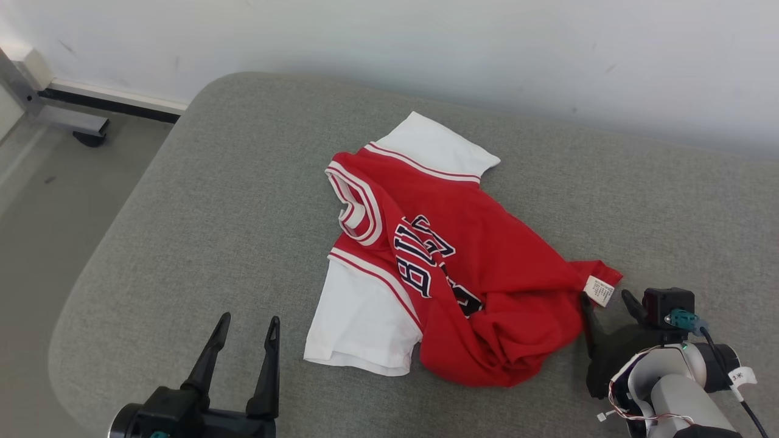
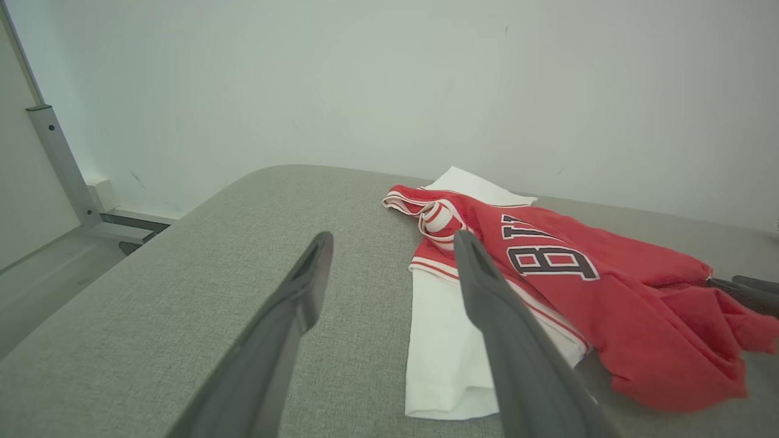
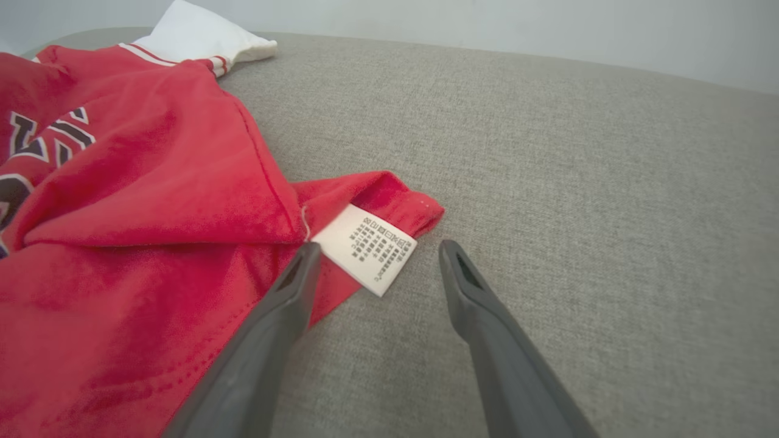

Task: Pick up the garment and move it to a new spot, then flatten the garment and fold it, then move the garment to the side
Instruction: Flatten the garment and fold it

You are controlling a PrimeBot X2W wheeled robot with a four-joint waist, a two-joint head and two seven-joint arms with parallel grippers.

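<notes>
The garment point(image 1: 462, 267), soft, light and limp, lies rumpled on the grey cushion point(image 1: 243, 182); a hem corner looks the best hold. Its labelled corner point(image 3: 371, 243) sits just ahead of the right gripper point(image 1: 605, 296), which is wide open and empty. The left gripper point(image 1: 250, 317), equally spread and empty, has the white sleeve point(image 1: 359, 322) ahead to its right

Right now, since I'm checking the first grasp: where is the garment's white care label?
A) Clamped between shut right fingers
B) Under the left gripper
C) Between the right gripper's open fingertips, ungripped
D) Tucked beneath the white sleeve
C: the care label lies flat at a corner of the red garment, between the fingertips of the right gripper, whose jaws stand apart and hold nothing.
</notes>
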